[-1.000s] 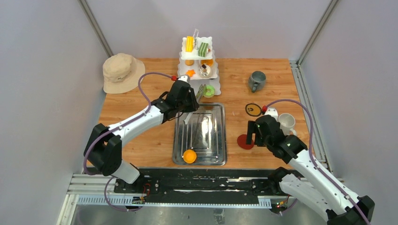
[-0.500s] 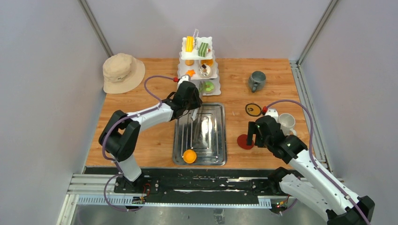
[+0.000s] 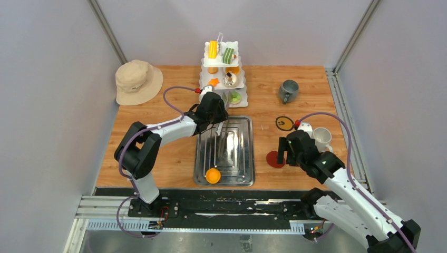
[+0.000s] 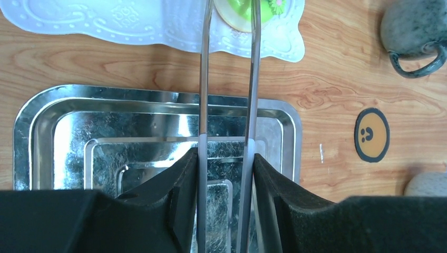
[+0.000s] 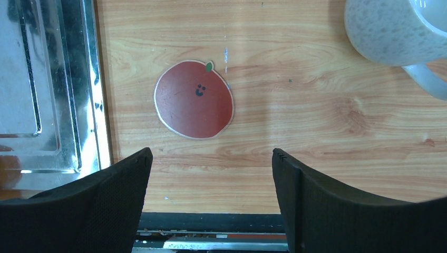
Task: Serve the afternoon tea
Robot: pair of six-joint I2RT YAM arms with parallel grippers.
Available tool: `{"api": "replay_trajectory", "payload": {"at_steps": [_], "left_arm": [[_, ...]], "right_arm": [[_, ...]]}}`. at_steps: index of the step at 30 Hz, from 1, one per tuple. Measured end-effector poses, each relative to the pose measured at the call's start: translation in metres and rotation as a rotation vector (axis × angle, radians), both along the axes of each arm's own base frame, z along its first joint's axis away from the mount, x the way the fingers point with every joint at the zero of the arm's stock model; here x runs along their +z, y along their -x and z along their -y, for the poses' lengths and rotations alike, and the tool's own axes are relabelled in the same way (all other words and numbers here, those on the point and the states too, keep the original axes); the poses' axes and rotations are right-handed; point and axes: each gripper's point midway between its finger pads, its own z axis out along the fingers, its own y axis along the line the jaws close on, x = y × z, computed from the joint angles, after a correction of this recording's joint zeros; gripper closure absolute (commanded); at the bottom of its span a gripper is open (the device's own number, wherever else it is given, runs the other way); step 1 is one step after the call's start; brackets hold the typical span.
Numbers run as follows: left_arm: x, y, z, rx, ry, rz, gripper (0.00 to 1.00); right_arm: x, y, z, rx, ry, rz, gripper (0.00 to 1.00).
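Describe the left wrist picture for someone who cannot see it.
The left gripper's black fingers clamp slim metal tongs, whose arms extend to a green toy donut on a white scalloped plate. Beneath lies a rectangular steel tray on a wooden table; a grey mug stands upper right.

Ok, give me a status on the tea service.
Done: the white tiered stand already carries several pastries. In hand: the left gripper clamps metal tongs, whose tips are at the left side of a green donut on the bottom tier. Left: one orange pastry lies in the steel tray. The grey mug and white mug stand off the orange coaster and the red coaster, where the right gripper hangs open.
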Motion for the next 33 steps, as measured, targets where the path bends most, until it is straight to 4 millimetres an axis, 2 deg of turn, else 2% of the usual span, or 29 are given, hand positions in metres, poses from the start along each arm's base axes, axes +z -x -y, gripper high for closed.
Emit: {"api": "replay_trajectory", "payload": {"at_steps": [4,9,15,19,25,29,33], "left_arm": [[0.002,0.001,0.000,-0.003,0.003,0.001,0.59],[0.016,0.007,-0.002,-0.020,0.012,0.017,0.63],[0.034,0.034,-0.010,-0.082,0.016,0.036,0.68],[0.034,0.069,-0.015,-0.160,-0.052,0.003,0.68],[0.044,0.150,-0.021,-0.358,-0.196,-0.052,0.66],[0.055,0.199,-0.043,-0.455,-0.262,-0.089,0.65],[0.059,0.230,-0.070,-0.489,-0.309,-0.140,0.64]], "right_arm": [[-0.001,0.000,0.000,0.001,0.000,-0.004,0.17],[-0.001,0.000,-0.001,-0.001,-0.002,-0.005,0.17],[-0.001,0.000,-0.001,0.000,-0.001,-0.006,0.17],[-0.002,0.000,-0.001,0.000,0.003,-0.011,0.17],[-0.003,0.000,-0.001,0.000,0.004,-0.014,0.17],[-0.003,-0.002,-0.003,0.004,0.001,-0.012,0.17],[-0.007,-0.005,-0.006,0.015,0.006,-0.026,0.17]]}}
